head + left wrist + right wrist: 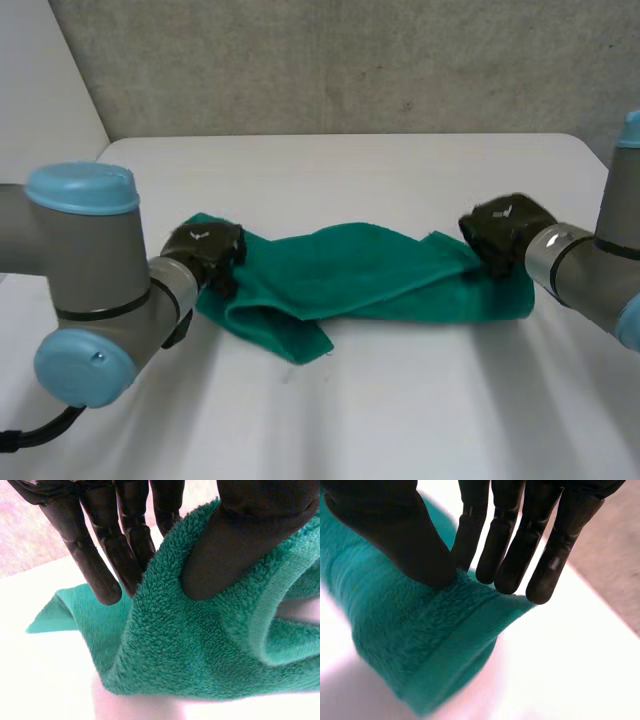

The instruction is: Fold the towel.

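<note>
We identify a robotics lab: a plain white bench (400,420), a bare grey wall (350,60), and two robot arms (90,290) stationed at it.

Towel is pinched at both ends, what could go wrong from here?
The right hand pinches only the towel by its edge near a corner, so it might slip out. The middle lies bunched on the table, so the fold may land uneven. The left hand grips a thicker bunch and may drag layers.

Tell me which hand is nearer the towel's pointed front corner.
Left. The left hand pinches the towel at its end just beside that corner; the right hand pinches the opposite end.
</note>
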Robot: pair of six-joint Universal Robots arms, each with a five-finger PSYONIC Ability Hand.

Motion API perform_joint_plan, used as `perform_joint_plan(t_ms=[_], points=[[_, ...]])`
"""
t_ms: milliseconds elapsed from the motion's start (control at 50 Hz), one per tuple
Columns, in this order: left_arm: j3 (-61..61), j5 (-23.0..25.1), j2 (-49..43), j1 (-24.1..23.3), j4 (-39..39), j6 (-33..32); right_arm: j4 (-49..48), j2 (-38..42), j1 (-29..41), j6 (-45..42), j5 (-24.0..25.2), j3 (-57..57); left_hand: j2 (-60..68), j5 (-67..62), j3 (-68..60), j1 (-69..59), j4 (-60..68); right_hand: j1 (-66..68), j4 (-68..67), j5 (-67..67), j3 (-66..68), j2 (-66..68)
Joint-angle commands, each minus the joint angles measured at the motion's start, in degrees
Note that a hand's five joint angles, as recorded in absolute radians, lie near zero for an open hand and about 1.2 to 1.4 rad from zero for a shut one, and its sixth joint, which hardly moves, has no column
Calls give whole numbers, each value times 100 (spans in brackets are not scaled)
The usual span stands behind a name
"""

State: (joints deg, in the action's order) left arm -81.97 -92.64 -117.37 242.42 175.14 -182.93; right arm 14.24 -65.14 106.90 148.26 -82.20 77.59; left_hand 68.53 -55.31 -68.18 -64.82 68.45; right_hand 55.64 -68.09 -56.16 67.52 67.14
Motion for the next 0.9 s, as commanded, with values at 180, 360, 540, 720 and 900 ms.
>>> perform_joint_plan(t_ms=[180,360,540,720,900], points=[[3404,343,-726,165,-42,-718,-707,1039,155,559,-402,-3537,1147,-1469,-1182,-1518,1155,2436,-1191,-1384,1248,1286],[4347,844,-120,718,389,-69,-2865,-613,67,1698,-350,-2399,1147,-1469,-1182,-1518,1155,2436,-1191,-1384,1248,1286],[2538,1714,162,1237,82,521,-2470,-676,147,1356,-103,-747,1147,-1469,-1182,-1518,1155,2436,-1191,-1384,1248,1286],[1280,1926,-531,1264,-244,75,-2338,-80,331,784,-112,388,1147,-1469,-1182,-1518,1155,2436,-1191,-1384,1248,1286],[1209,1803,-1095,1229,-384,-489,-2329,414,384,871,-191,512,-1337,1015,1302,966,-1329,2436,-1191,-1384,1248,1286]])
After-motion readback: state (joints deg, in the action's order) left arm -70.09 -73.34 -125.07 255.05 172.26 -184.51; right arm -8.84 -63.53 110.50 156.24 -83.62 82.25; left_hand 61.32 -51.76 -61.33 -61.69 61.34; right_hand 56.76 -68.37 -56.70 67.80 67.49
